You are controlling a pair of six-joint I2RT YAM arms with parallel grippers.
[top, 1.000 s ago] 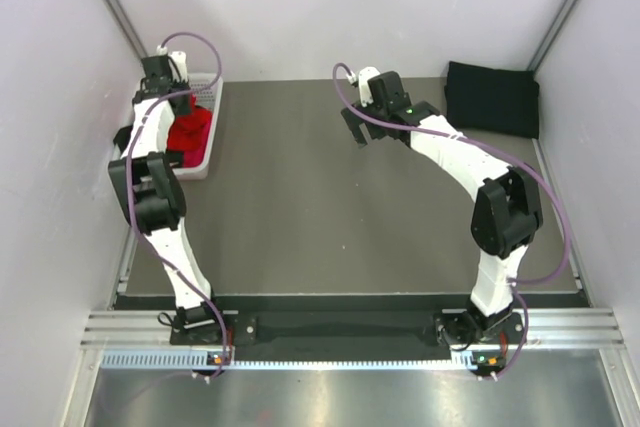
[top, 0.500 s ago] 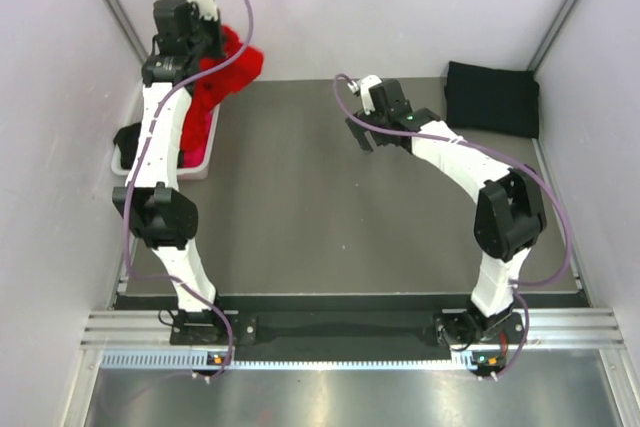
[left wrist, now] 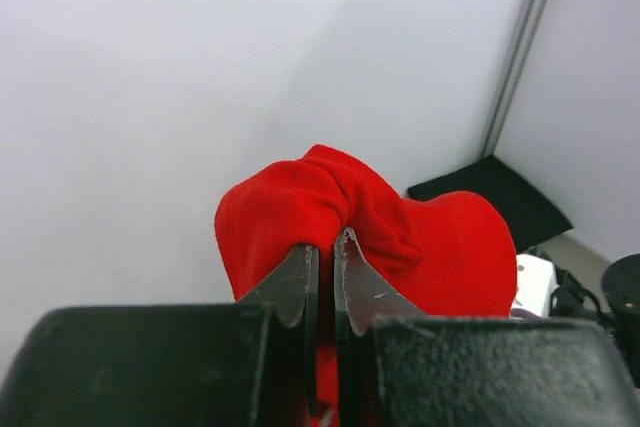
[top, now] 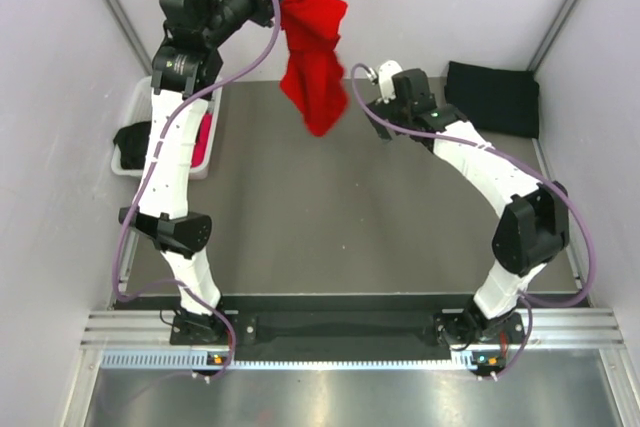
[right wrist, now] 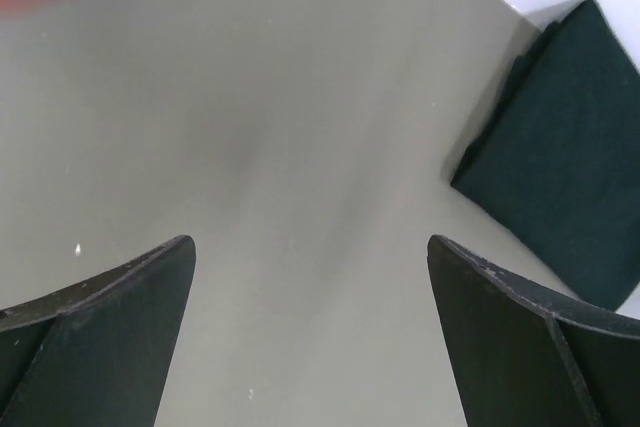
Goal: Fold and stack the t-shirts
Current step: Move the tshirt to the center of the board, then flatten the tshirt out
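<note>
Tabletop (top: 330,217): dark grey mat, both arm bases bolted at its near edge.

Left edge, mid-depth: white plastic lattice basket (top: 197,170). Inside it a black cloth shirt (top: 130,139) at the left side and a pink cloth shirt (top: 204,137) at the right side, both bunched. The left arm crosses over the basket and hides its middle.

Right gripper (right wrist: 308,242): jaws spread wide, nothing between them, hovering over bare mat in the far half of the tabletop. Right wrist view shows only the grey surface between the fingers.

Far right corner: plain black t-shirt folded into a flat rectangle (top: 492,97), lying on the tabletop against the right wall, apart from the right gripper.

Left gripper (left wrist: 322,247): raised high above the far left of the tabletop, near the back wall. Jaws pressed nearly together on a bunched fold of the large bright red cloth t-shirt (top: 312,57). The shirt hangs free from that pinch, crumpled and draping downward, clear of the basket and not touching the tabletop. In the top view its lower end lies just left of the right arm's wrist.
</note>
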